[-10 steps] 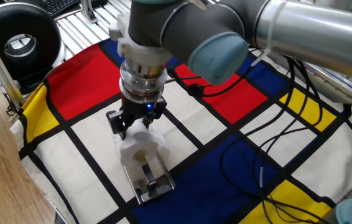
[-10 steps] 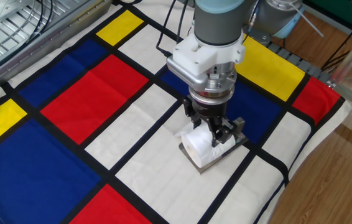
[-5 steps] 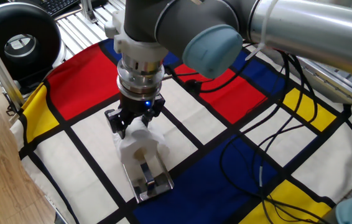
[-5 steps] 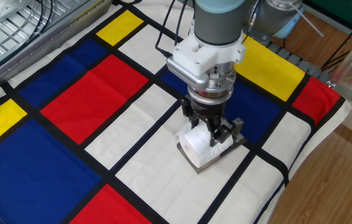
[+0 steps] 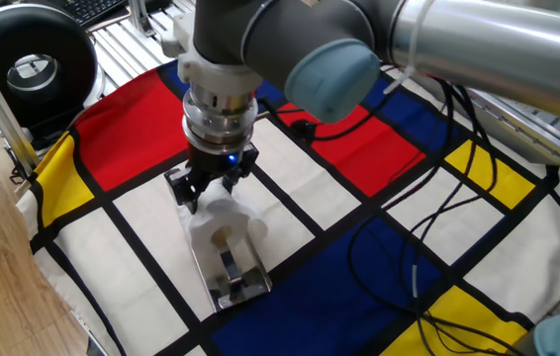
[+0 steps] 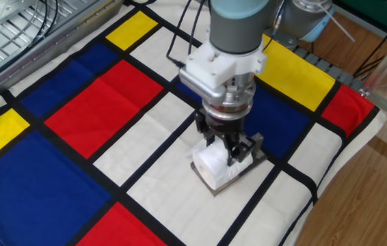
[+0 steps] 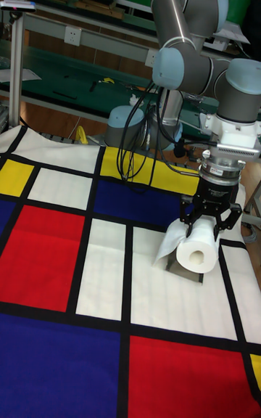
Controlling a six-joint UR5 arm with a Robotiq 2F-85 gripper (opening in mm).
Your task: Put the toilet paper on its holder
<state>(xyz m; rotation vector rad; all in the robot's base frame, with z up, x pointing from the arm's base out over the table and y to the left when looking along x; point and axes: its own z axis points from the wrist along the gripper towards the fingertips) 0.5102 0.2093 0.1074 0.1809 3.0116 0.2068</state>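
1. Tall fixed view: the gripper [image 7: 206,226] comes straight down on the toilet paper [image 7: 198,250], its fingers closed on the roll's sides, open core facing the camera, a loose sheet trailing to the left
2. The roll sits over the holder [image 5: 229,280], whose chrome plate lies flat on the checked cloth [image 6: 91,109]
3. Against half a second ago, gripper, roll and plate have all shifted slightly across the cloth in both fixed views, the plate moving with the roll
4. My reading: the roll is already threaded on the bar or snagged on it, so the plate drags along; letting go and rising clear looks close, though the bar is hidden
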